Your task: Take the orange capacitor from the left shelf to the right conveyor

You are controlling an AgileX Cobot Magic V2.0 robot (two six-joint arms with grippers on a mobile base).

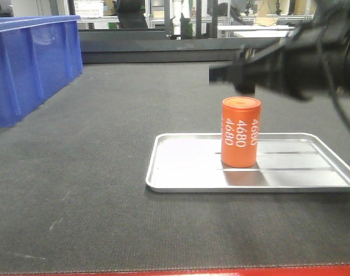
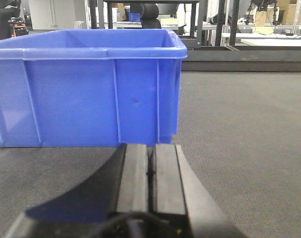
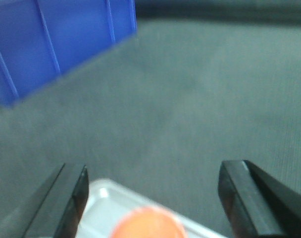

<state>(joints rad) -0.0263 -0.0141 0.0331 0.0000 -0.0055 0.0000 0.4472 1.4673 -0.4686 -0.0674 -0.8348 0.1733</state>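
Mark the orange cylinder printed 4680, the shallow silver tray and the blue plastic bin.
orange cylinder printed 4680 [image 1: 240, 135]: front view, middle of its side.
shallow silver tray [image 1: 183, 164]: front view, bare floor left of the cylinder.
blue plastic bin [image 2: 91, 94]: left wrist view, front wall.

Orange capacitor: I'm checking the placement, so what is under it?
The orange capacitor stands upright on a shallow silver tray lying on the dark-grey conveyor belt. The tray floor beneath it is covered.

Blurry orange capacitor [image 3: 148, 225], half below the picture's edge; blurry right arm [image 1: 313, 54].
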